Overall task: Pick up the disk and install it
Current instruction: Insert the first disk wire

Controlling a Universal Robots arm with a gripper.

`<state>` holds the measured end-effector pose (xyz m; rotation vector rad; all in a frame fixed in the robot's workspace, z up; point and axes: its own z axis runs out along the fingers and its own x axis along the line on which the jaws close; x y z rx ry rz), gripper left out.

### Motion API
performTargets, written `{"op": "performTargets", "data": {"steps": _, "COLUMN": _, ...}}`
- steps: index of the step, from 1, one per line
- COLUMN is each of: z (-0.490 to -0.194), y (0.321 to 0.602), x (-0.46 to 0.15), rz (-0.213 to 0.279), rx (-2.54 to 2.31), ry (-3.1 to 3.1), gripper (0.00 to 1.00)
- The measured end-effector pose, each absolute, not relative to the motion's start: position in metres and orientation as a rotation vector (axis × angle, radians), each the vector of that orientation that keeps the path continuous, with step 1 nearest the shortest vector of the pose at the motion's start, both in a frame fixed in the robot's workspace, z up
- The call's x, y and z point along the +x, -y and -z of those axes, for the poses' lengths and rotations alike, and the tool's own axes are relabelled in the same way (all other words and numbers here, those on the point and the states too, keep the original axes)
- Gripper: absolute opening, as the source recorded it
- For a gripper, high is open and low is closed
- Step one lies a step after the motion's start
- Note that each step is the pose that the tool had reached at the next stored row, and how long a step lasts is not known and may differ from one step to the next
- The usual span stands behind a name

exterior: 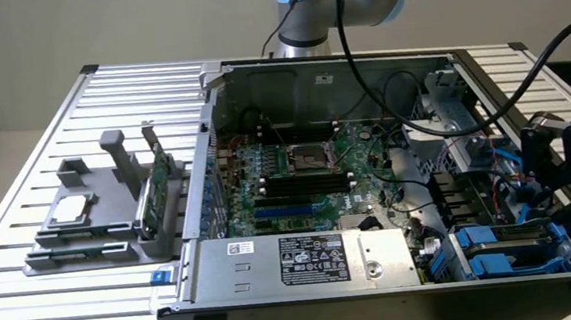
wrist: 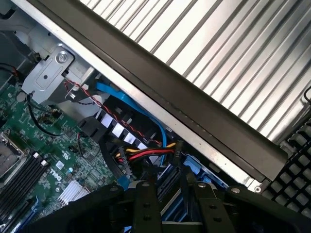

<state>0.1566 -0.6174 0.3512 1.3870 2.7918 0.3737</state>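
Now hovering at right of frame above the drive bay, gripper point(exterior: 539, 183) fingers point(wrist: 146, 204) parted, grasping nothing; disk point(exterior: 509, 244) seated lower right, install step apparently finishing; clean retreat needed.

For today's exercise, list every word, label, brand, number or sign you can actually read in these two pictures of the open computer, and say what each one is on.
None can be read for certain.
Black label on the power supply: rows of print and symbols, too small.
White sticker beside it: too small.
White mark on the motherboard: a round logo, letters too blurred.
White sticker on the case wall: blurred.
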Motion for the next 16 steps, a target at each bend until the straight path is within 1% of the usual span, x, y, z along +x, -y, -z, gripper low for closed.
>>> {"op": "performTargets", "data": {"steps": 16, "z": -0.340, "y": 0.621, "x": 0.157, "rz": -0.403, "rx": 1.513, "ry": -2.732, "gripper": 0.33}}
